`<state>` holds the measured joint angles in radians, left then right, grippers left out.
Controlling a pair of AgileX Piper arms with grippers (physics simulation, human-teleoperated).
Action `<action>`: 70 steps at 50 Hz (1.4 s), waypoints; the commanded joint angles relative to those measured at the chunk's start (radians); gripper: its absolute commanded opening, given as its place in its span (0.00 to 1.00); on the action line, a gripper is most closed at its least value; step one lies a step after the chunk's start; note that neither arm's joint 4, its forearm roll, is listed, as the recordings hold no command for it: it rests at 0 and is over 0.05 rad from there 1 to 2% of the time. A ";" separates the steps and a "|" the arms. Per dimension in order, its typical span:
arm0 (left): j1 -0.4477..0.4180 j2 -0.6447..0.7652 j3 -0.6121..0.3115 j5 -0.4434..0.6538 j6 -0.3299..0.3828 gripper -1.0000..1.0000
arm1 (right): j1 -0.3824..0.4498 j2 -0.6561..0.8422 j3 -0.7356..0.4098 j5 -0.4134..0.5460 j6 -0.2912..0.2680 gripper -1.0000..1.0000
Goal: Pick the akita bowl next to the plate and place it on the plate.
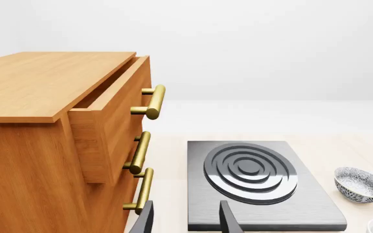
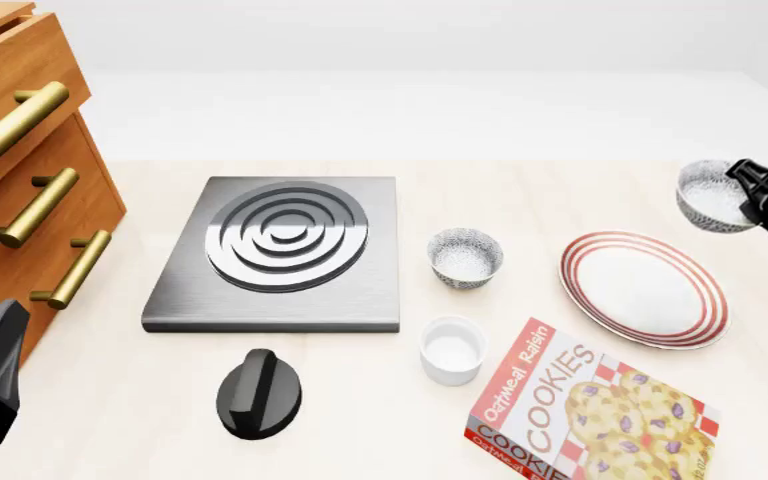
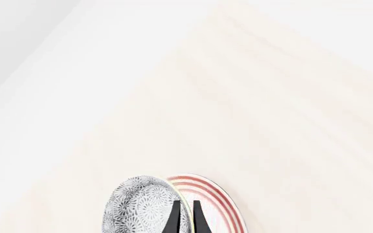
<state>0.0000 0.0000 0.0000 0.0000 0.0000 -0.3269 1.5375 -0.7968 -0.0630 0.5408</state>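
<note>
The akita bowl (image 2: 714,196) hung tilted in the air at the far right, above the worktop (image 2: 518,190) and just beyond the plate's (image 2: 643,288) far rim, with the right tool (image 2: 750,197) pinched shut on its rim, apparently so it could be carried over and lowered onto the plate. An identical bowl (image 2: 466,256) sat left of the plate, beside the stove burner (image 2: 279,252). The left tool (image 1: 186,218), jaws parted and empty, hovered idle near the wooden drawer cabinet (image 1: 50,145).

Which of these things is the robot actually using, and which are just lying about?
In use: akita bowl held in the right gripper, plate.

Lying about: second bowl, ramekin, cookie box, stove, knob, drawers, left gripper.
</note>
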 commanded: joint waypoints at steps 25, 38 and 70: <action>0.000 0.000 0.000 0.000 0.000 1.00 | 0.042 -0.010 0.059 -0.038 -0.022 0.00; 0.000 0.000 0.000 0.000 0.000 1.00 | 0.054 -0.004 0.086 -0.059 -0.036 0.00; 0.000 0.000 0.000 0.000 0.000 1.00 | 0.075 0.017 0.177 -0.142 -0.078 0.00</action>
<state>0.0000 0.0000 0.0000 0.0000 0.0000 -0.2566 1.5463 -0.6359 -0.1818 0.4654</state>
